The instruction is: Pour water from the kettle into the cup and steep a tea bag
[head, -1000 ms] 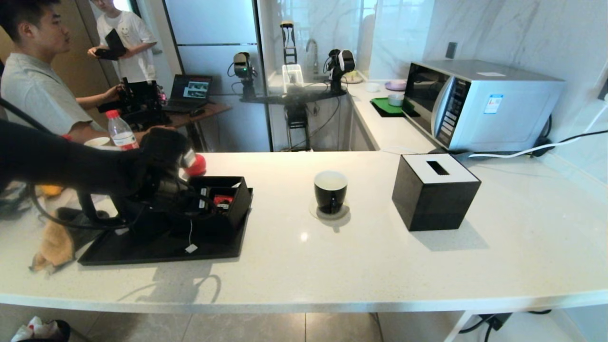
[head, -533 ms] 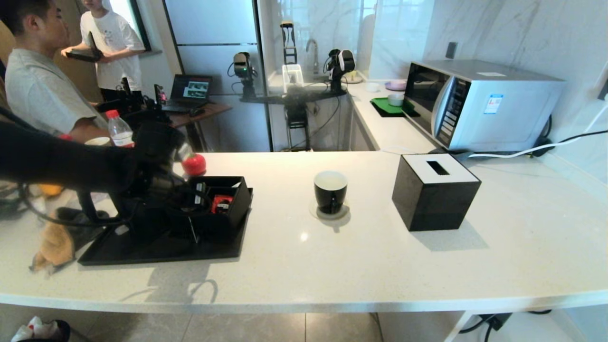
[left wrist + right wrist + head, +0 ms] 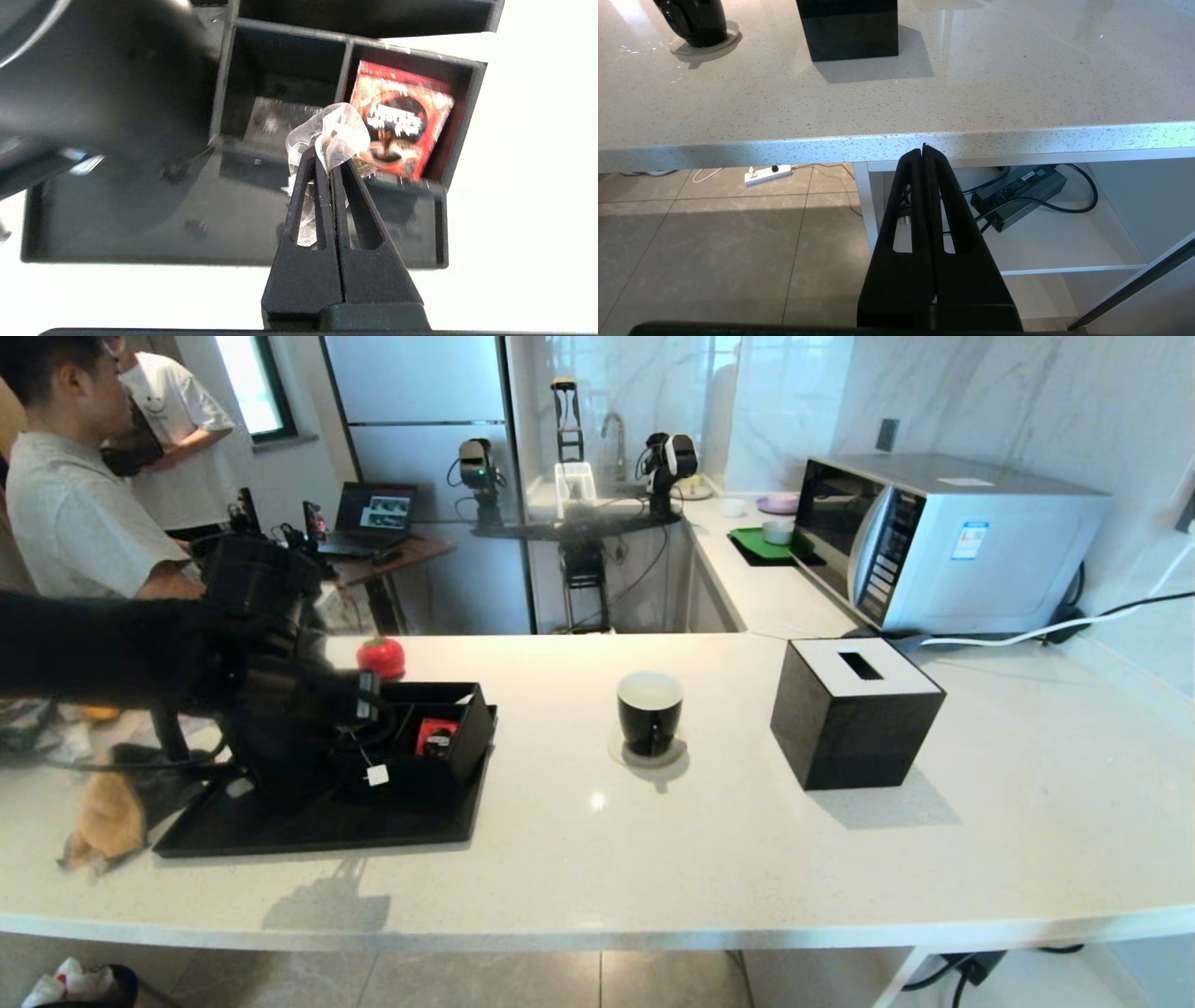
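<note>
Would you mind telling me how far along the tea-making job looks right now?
Partly done, it seems. The left pincer is shut on the tea bag, held above the black tray, its tag dangling. The cup has no bag in it; whether it holds water is unclear. Left: carry the bag over and steep. The right pincer is parked below the counter edge.

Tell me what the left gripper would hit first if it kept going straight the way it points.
Probably the black organizer box, just left of the red packet; the left gripper, shut on the tea bag, points toward it, though depth is unclear.
</note>
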Tool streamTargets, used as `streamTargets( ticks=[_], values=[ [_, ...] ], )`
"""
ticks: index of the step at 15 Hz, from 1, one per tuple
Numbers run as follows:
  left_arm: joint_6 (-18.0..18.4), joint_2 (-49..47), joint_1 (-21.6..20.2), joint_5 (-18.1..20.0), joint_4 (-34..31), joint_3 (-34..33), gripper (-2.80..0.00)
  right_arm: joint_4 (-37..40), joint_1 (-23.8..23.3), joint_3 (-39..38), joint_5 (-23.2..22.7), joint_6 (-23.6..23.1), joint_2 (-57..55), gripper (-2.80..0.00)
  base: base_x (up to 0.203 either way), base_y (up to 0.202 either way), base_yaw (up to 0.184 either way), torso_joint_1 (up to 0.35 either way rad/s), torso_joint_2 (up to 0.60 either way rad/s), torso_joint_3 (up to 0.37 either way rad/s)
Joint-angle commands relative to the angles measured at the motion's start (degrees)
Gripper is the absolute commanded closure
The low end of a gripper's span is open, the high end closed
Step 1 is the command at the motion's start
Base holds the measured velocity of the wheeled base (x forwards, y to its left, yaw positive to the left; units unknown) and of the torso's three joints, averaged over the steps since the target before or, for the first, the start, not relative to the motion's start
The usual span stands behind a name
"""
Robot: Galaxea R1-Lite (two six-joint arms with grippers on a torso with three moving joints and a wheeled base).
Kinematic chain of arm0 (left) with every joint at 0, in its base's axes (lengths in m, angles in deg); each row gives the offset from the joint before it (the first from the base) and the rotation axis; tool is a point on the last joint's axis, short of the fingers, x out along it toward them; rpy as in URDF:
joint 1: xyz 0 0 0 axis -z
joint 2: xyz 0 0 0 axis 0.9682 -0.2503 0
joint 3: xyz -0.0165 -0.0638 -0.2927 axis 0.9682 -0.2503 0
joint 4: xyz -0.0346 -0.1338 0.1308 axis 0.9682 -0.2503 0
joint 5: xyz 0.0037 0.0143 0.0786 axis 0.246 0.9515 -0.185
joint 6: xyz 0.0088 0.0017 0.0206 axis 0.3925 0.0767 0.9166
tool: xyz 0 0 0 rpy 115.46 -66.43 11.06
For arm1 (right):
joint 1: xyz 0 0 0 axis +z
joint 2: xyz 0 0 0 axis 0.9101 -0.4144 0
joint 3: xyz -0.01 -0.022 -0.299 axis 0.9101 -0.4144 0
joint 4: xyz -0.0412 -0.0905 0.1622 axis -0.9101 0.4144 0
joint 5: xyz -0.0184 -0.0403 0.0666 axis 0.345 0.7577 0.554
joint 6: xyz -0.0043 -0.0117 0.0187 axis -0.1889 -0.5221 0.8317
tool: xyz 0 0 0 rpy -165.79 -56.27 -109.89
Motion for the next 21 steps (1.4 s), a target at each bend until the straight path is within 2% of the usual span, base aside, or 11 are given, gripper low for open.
streamTargets(
  ticks=[1, 5, 7, 12, 17, 21],
  values=[
    [0.11, 5.11, 0.11, -0.06, -0.01, -2.35, 0.0, 0.05, 0.02, -0.01, -0.01, 0.05, -0.07, 0.0, 0.0, 0.0, 0.0, 0.0, 0.0, 0.0],
    [0.42, 13.29, 0.62, -0.05, -0.02, -6.11, 0.0, 0.05, 0.02, -0.01, -0.01, 0.05, -0.07, 0.0, 0.0, 0.0, 0.0, 0.0, 0.0, 0.0],
    [2.03, 16.85, 1.72, 0.01, 0.02, -7.8, 0.0, 0.05, 0.02, -0.01, -0.01, -0.03, -0.07, 0.0, 0.0, 0.0, 0.0, 0.0, 0.0, 0.0],
    [3.1, 23.11, 9.83, -0.06, -0.02, -9.59, 0.0, 0.05, 0.02, -0.01, -0.01, 0.05, -0.07, 0.0, 0.0, 0.0, 0.0, 0.0, 0.0, 0.0],
    [3.1, 23.79, 12.91, -1.41, 0.16, -11.27, 0.0, 0.05, 0.02, -0.01, -0.01, 0.03, -0.07, 0.0, 0.0, 0.0, 0.0, 0.0, 0.0, 0.0],
    [3.17, 23.52, 18.93, -2.48, 0.23, -11.99, 0.0, 0.05, 0.02, -0.01, -0.01, -0.01, -0.07, 0.0, 0.0, 0.0, 0.0, 0.0, 0.0, 0.0]
  ],
)
